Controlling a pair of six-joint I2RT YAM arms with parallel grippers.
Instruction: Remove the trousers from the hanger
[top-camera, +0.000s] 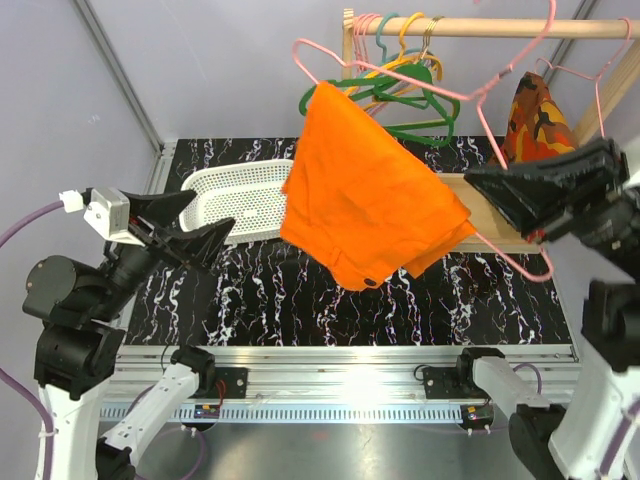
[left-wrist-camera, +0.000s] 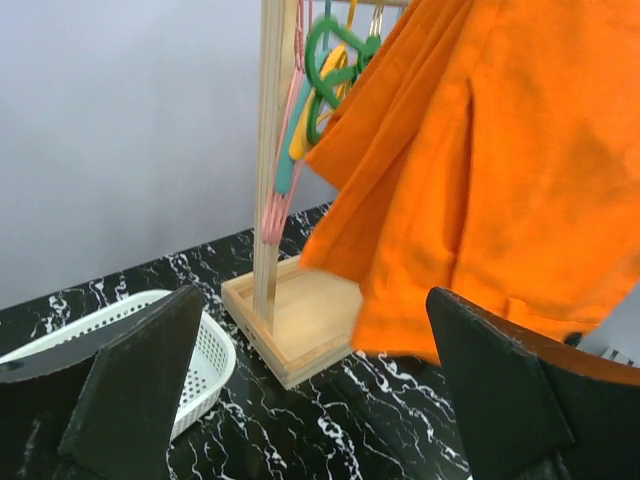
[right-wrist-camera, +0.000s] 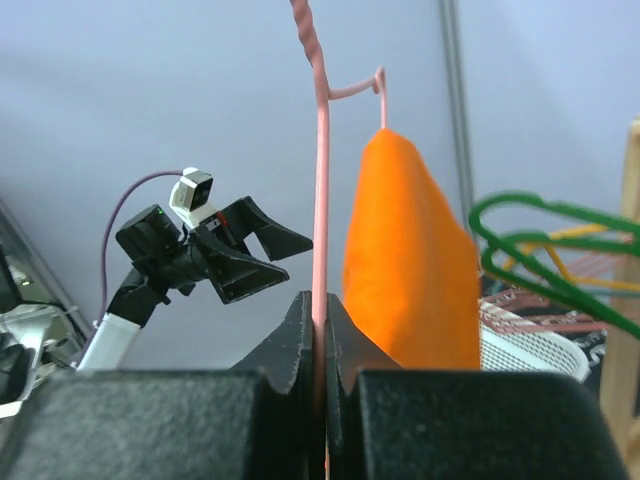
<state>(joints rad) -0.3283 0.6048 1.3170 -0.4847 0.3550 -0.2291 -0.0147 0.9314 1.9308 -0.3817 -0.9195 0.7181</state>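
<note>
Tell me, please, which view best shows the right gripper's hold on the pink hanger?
Right wrist: the right gripper visibly pinches the hanger wire. Top external shows the hanger whole, the grip unclear; left wrist shows neither.

1. A white slatted basket (top-camera: 222, 182) is set on the black, white-veined tabletop (top-camera: 300, 300), towards its far left.
2. A wooden rack (left-wrist-camera: 268, 150) is stood at the far right. Its upright post is fixed in a flat wooden base (left-wrist-camera: 300, 320), and a round rail (top-camera: 520, 28) is carried on top.
3. Green, yellow and teal hangers (left-wrist-camera: 316, 60) are hung bunched on the rail.
4. A camouflage-patterned garment (top-camera: 535, 115) is hung further right.
</note>
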